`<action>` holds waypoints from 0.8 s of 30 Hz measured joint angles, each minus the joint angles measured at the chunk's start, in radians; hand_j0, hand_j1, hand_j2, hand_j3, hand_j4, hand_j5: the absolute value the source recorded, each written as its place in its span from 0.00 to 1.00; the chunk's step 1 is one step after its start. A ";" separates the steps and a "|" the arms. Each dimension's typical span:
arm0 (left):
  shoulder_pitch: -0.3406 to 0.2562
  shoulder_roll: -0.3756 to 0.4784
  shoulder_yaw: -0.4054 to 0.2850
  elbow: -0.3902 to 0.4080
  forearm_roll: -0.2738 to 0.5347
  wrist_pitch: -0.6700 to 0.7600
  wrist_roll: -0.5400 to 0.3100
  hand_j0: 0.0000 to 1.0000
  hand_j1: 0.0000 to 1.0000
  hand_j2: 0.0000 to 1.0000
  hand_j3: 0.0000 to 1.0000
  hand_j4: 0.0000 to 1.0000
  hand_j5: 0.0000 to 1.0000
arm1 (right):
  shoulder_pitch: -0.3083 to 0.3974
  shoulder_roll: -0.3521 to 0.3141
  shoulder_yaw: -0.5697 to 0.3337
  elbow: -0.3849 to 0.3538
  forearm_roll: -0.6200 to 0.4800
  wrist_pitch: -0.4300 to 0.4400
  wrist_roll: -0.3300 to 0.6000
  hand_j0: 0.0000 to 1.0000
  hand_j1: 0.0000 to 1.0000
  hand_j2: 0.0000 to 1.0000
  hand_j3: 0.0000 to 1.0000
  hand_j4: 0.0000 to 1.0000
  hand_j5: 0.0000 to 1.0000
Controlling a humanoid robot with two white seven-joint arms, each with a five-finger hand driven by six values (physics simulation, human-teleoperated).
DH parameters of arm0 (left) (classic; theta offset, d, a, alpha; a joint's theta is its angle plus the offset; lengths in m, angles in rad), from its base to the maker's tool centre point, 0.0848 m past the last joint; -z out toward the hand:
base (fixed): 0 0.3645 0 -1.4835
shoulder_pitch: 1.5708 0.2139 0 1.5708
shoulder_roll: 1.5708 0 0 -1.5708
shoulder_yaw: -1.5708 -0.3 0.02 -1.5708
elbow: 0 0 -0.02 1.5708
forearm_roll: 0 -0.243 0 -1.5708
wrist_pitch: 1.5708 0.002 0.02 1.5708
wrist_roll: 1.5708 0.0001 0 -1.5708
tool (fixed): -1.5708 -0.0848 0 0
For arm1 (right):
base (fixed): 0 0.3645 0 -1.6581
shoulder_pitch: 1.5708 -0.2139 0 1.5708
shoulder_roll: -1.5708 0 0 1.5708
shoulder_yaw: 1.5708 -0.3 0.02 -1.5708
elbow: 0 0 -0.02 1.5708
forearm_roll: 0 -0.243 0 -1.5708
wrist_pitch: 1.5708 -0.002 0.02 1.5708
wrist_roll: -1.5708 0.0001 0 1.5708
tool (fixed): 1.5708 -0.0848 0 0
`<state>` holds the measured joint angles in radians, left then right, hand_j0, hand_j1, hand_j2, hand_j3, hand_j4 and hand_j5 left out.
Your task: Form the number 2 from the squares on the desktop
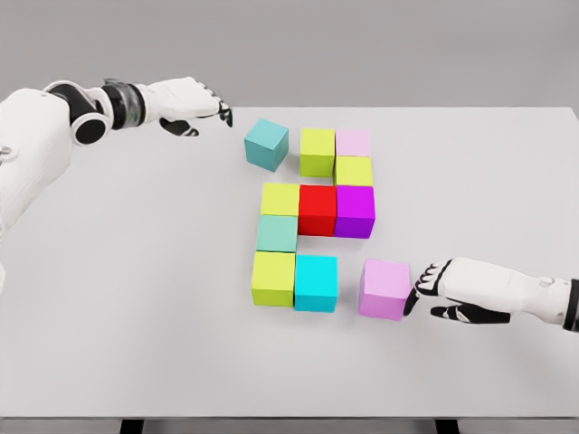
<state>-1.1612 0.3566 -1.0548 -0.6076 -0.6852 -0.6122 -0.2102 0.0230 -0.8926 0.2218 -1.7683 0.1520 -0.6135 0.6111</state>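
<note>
Two cubes sit out of place on the white counter [136, 316]: light-purple cube [384, 288] at 4 o'clock of the figure, teal cube [267, 144] at 11. Right hand [441, 291], fingers loosely spread, touches the light-purple cube's right face; left hand [194, 104] hovers relaxed, empty. Push leftward squarely, flush against the cyan cube [316, 282].

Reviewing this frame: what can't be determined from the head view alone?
- Right hand and the light purple cube: fingertips sit at its right side; actual contact cannot be confirmed from this angle.
- Right arm: cut off by the picture's right edge.
- Teal cube at top left: its gap from the lime green cube is visible; rear faces are hidden.
- White table: legs cropped at the bottom edge.
</note>
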 measured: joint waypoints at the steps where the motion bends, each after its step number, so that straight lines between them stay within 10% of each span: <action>1: 0.000 -0.006 0.000 0.004 -0.001 0.000 0.000 0.63 0.63 0.63 0.63 0.63 0.63 | -0.005 0.000 0.000 0.000 0.000 0.000 0.000 0.58 0.58 0.58 0.58 0.58 0.58; 24: 0.008 -0.069 0.005 0.077 -0.003 0.000 -0.001 0.65 0.65 0.65 0.65 0.65 0.65 | 0.014 -0.022 -0.057 0.000 0.006 0.000 0.000 0.58 0.58 0.58 0.58 0.58 0.58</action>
<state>-1.1536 0.2873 -1.0503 -0.5308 -0.6886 -0.6122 -0.2114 0.0368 -0.9150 0.1648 -1.7682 0.1578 -0.6135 0.6111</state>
